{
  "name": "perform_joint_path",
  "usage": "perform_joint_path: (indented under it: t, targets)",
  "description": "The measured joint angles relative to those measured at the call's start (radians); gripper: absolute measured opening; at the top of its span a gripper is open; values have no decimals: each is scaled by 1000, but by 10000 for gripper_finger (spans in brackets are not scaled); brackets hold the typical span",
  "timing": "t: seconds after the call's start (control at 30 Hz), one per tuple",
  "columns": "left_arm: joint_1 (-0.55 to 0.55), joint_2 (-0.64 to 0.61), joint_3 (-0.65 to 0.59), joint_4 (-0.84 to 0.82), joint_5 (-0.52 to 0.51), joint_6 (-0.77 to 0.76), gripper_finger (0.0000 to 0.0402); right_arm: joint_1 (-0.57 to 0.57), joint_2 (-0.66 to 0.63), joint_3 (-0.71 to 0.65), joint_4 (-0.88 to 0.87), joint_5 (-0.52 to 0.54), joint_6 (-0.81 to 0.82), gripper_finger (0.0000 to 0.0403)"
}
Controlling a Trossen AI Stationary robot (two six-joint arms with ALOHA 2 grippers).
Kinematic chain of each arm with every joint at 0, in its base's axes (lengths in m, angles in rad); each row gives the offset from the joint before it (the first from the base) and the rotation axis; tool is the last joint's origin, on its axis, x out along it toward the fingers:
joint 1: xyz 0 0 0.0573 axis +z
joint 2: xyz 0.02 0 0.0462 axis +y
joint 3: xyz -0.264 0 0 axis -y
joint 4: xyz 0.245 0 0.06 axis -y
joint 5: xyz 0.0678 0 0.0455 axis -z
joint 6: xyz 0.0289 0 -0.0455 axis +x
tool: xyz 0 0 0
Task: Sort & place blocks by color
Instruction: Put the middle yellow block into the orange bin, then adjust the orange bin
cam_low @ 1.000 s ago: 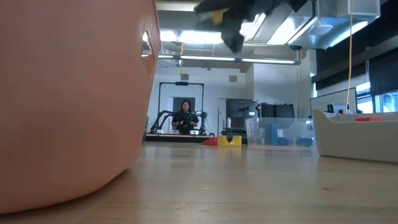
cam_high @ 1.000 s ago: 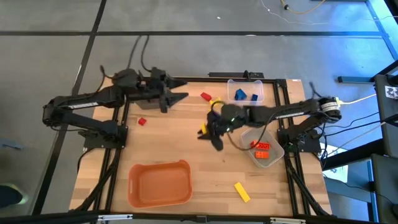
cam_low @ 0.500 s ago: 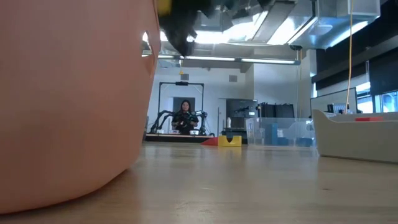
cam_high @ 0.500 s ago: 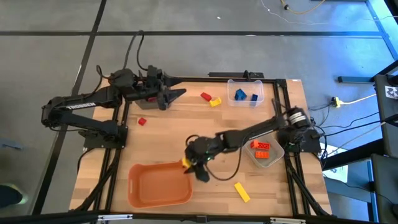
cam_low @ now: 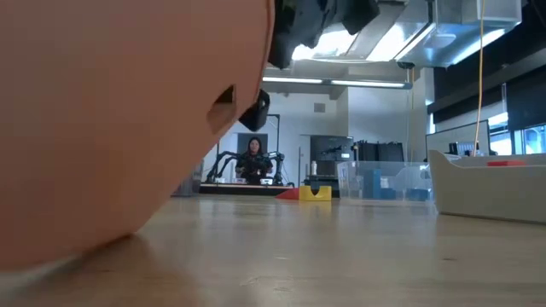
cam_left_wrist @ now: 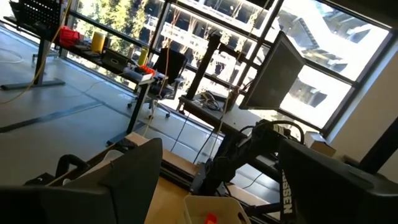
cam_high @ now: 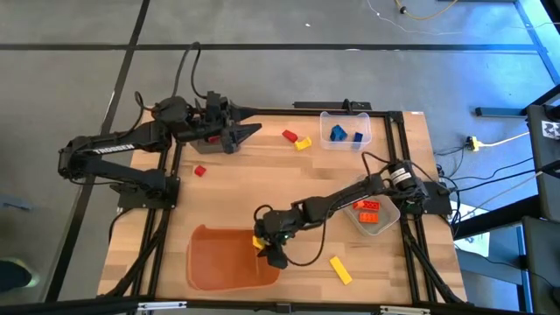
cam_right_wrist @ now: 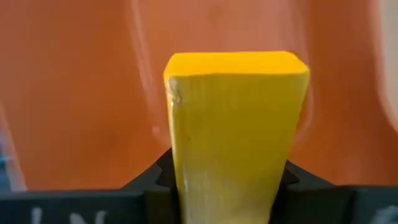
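Note:
My right gripper (cam_high: 265, 247) reaches over the right rim of the orange bin (cam_high: 229, 260) and is shut on a yellow block (cam_high: 258, 241); the right wrist view shows that block (cam_right_wrist: 233, 130) with the bin's orange inside behind it. In the low view the gripper (cam_low: 299, 26) hangs dark beside the bin's wall (cam_low: 128, 128). On the table lie a red block (cam_high: 290, 135), a yellow block (cam_high: 304, 143), a small red block (cam_high: 199, 171) and a long yellow block (cam_high: 340, 269). My left gripper (cam_high: 245, 134) waits open at the far left, above the table. My right gripper pinches the yellow block between its two fingers, one on each long side near its lower end (cam_right_wrist: 186, 186). The block sticks out forward past the fingers and is lifted clear, over the bin. Whether a finger also touches the bin's rim, I cannot tell.
A clear bin (cam_high: 325, 118) at the far edge holds blue blocks (cam_high: 338, 133). A grey-white bin (cam_high: 389, 214) at the right edge holds orange and red blocks (cam_high: 367, 210). Bare wood lies between the bins. A person stands far off in the room (cam_low: 253, 158).
My right gripper has carried the yellow block from the table's middle toward the near left and down, to the orange bin's right rim. The orange bin has shifted a little toward the table's right and now shows larger in the low view.

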Motion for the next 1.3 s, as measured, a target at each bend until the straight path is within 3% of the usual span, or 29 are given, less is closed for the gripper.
perform_joint_path:
  t: [0.27, 0.73, 0.87, 1.07, 1.17, 1.3]
  targets:
    - [0, -3, 0, -1, 36, -1, 314, 0, -3, 1, 51, 46, 30, 202]
    - [0, -10, 0, 0, 53, -3, 314, -1, -3, 94, 104, 55, -48, 213]
    - [0, -10, 0, -1, 81, -8, 314, -17, -5, 168, 19, 48, -91, 213]
    - [-1, -46, 0, -16, 150, -28, 314, -54, -84, 230, -284, 48, -231, 214]
    - [-9, -82, 2, -71, 156, -33, 314, -66, -160, 189, -441, 97, -289, 209]
    - [-40, -120, 0, -140, 118, -28, 314, -82, -295, 42, -471, 130, -268, 188]
